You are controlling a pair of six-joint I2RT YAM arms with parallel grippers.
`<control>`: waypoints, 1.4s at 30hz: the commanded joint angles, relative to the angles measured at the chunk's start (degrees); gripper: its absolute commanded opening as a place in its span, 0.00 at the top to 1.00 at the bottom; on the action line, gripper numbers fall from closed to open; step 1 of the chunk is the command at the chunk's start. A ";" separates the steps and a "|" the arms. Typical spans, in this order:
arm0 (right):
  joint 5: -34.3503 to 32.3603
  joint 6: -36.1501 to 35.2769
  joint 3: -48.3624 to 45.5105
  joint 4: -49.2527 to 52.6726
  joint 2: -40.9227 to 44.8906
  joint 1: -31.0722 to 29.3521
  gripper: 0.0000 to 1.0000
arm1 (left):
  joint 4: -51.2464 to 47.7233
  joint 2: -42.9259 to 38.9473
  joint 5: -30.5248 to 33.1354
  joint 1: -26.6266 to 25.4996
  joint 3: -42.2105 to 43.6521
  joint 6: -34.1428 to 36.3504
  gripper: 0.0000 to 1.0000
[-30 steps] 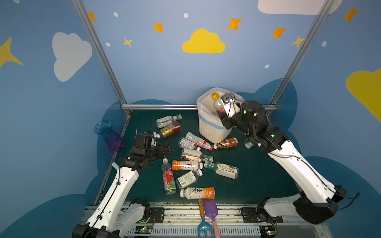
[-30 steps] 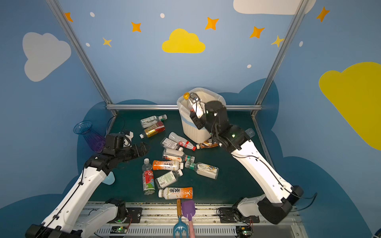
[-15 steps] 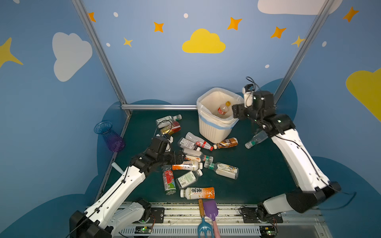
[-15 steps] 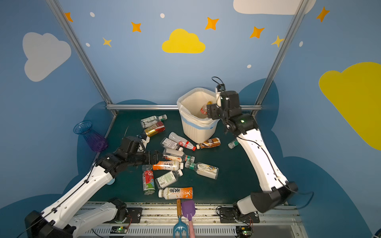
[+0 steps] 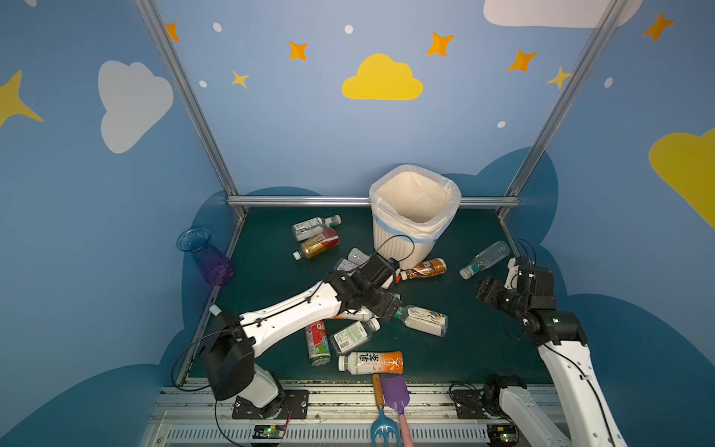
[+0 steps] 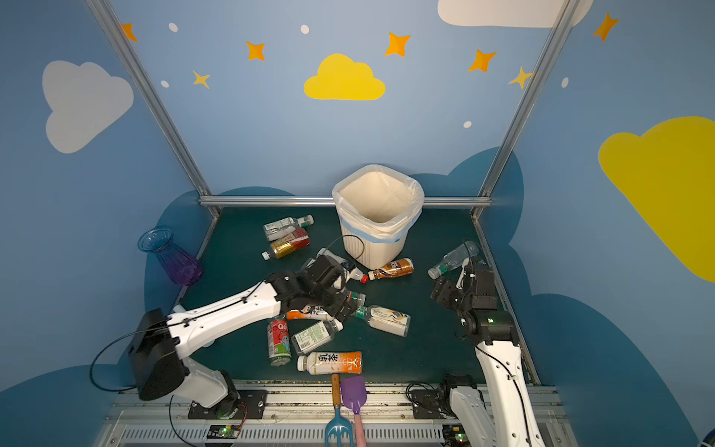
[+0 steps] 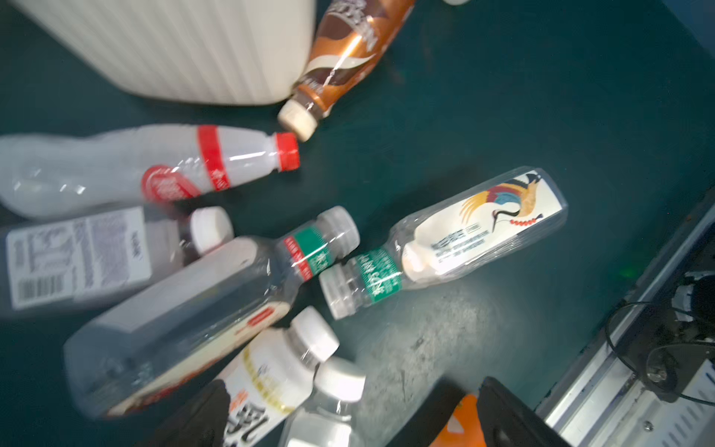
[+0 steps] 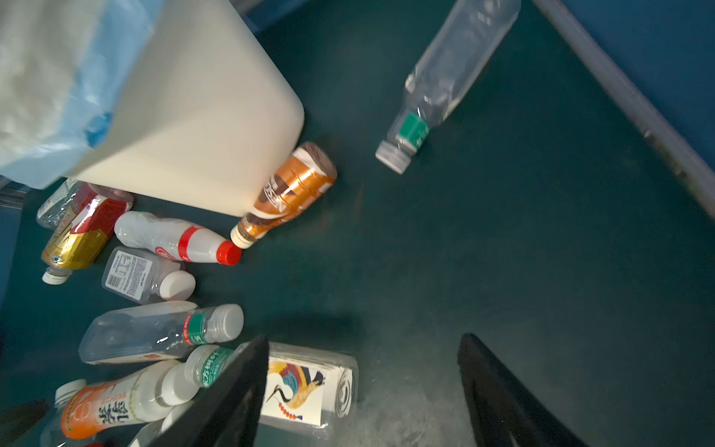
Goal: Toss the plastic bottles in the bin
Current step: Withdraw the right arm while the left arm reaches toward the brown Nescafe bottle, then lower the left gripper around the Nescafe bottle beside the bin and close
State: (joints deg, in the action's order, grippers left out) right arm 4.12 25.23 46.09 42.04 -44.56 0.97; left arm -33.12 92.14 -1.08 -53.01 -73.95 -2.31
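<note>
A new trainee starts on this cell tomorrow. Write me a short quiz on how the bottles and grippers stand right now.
1. True or false: the brown-labelled bottle lies right beside the base of the bin.
2. Which bottle lies alone, apart from the pile, nearest the right gripper?
A. clear bottle with a green band
B. orange-labelled bottle
C. red-capped bottle
3. Is the right gripper open or shut, and does it hold anything?

Key: 1 true. 2 A. 3 open, holding nothing.
</note>
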 commanded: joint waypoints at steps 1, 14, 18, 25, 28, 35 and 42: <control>10.48 3.63 -3.57 -3.90 1.37 5.53 0.22 | -3.57 8.16 2.77 -2.45 -9.38 7.94 0.01; 25.07 4.86 -10.67 -14.30 -1.80 16.64 0.23 | -3.70 32.61 11.68 -6.49 -36.12 20.23 0.01; 26.57 4.48 -10.41 -15.71 -2.97 17.45 0.23 | -4.39 39.94 14.33 -6.58 -43.86 23.26 0.02; 30.44 4.37 -9.69 -18.54 -5.31 18.20 0.23 | -3.17 48.59 19.20 -6.08 -53.30 26.36 0.01; 32.26 4.64 -9.50 -19.46 -6.27 18.22 0.23 | -3.33 51.70 20.46 -5.97 -57.62 27.73 0.00; 34.14 4.06 -9.05 -19.91 -7.66 18.23 0.23 | -4.94 57.51 21.52 -5.53 -65.50 28.80 0.00; 34.64 3.32 -7.77 -17.88 -7.96 18.30 0.23 | -5.34 58.63 19.92 -4.41 -66.23 29.03 0.01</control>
State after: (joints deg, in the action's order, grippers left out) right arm 37.54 29.52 36.27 23.42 -52.80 19.05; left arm -36.80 149.62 19.35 -58.35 -138.69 26.33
